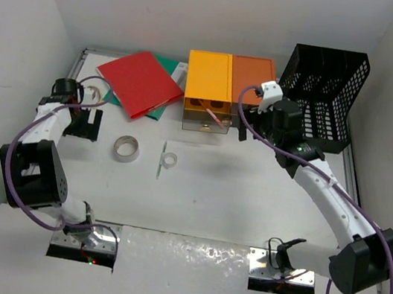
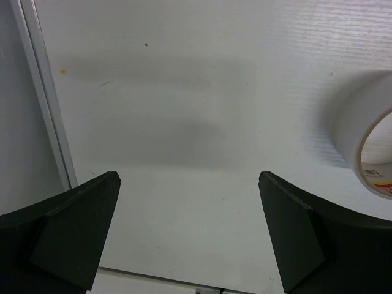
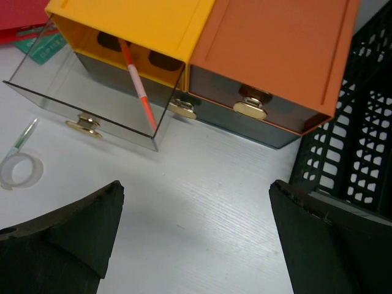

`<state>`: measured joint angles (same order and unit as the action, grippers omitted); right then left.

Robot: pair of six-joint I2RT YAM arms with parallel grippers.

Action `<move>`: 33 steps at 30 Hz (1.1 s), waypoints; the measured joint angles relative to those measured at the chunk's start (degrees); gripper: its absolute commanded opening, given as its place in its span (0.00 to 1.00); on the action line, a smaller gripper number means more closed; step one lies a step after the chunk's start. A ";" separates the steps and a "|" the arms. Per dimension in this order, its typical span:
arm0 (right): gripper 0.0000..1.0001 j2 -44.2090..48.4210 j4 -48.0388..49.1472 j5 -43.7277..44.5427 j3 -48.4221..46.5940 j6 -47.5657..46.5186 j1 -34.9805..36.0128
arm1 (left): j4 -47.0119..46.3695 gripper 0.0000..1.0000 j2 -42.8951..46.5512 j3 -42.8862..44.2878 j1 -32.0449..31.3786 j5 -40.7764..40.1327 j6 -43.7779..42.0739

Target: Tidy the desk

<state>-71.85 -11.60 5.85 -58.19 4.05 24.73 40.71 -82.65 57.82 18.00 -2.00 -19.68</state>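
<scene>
The white desk (image 1: 249, 193) lies under both arms. At its far edge are a red folder (image 1: 139, 82), a yellow drawer box (image 1: 209, 77) touching an orange drawer box (image 1: 252, 77), and a black mesh rack (image 1: 326, 93). The yellow box's clear drawer (image 3: 73, 92) is pulled out, with a red-and-white pen (image 3: 138, 86) inside. The orange box's drawer is closed. A tape roll (image 1: 126, 149) and a small clear ring (image 1: 169, 160) lie mid-desk. The left gripper (image 2: 190, 184) and the right gripper (image 3: 196, 190) are both spread wide, holding nothing.

- I find no text, number or brand legible in any of my views.
- Tape roll (image 2: 354, 125), well to the left of the yellow drawer box (image 3: 131, 24) and nearer my bases: red and yellow print on its inner core, too blurred to read.
- Green cover (image 3: 38, 49), just left of that box: pale marks, unreadable.
</scene>
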 measured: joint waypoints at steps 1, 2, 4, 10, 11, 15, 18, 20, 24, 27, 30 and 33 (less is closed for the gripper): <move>0.99 -0.57 0.02 -0.50 -0.44 0.17 0.00 | -0.20 0.96 -0.59 0.00 -0.13 -0.39 -0.24; 0.99 -0.98 0.04 -1.22 -0.72 0.55 0.00 | -0.31 0.96 -0.83 0.00 -0.39 -0.87 -0.85; 0.99 -1.18 0.02 -2.47 -0.85 1.53 0.00 | -0.76 0.96 -0.92 -0.07 -1.25 -2.03 -2.12; 0.99 -2.82 -2.21 -4.44 -3.30 6.08 0.04 | -5.84 0.98 -0.22 -3.76 -2.23 -4.81 -6.75; 0.99 -3.23 -2.93 -4.59 -3.96 6.78 0.04 | -6.56 0.98 -0.22 -4.61 -2.21 -4.72 -7.32; 0.99 -4.07 -6.78 -4.68 -6.36 9.14 0.39 | -9.81 0.98 -0.24 -8.00 -1.73 -4.59 -9.35; 0.99 -4.07 -8.85 -4.52 -7.96 10.16 0.81 | -11.32 0.98 -0.92 -8.04 -0.39 -1.84 -10.49; 0.99 -4.07 -9.53 -4.15 -8.61 10.78 1.11 | -11.63 0.98 -0.98 -8.00 0.74 0.92 -11.47; 0.97 -4.37 -10.14 -2.73 -8.66 11.37 2.32 | -10.95 0.98 0.28 -7.96 1.77 5.77 -13.90; 0.97 -6.91 -11.87 -1.03 -10.54 11.10 5.60 | -7.02 0.98 1.18 -5.73 2.91 11.61 -16.02; 0.92 -11.74 -12.41 1.73 -14.43 10.03 12.63 | -2.95 0.98 1.07 -1.84 6.47 17.31 -17.49; 0.83 -17.62 -8.98 1.14 -16.50 9.40 20.15 | -0.70 0.98 0.37 1.11 12.13 20.57 -18.01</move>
<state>-89.47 -20.58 6.98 -74.70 13.45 44.88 40.01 -82.28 58.94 30.13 18.57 -37.69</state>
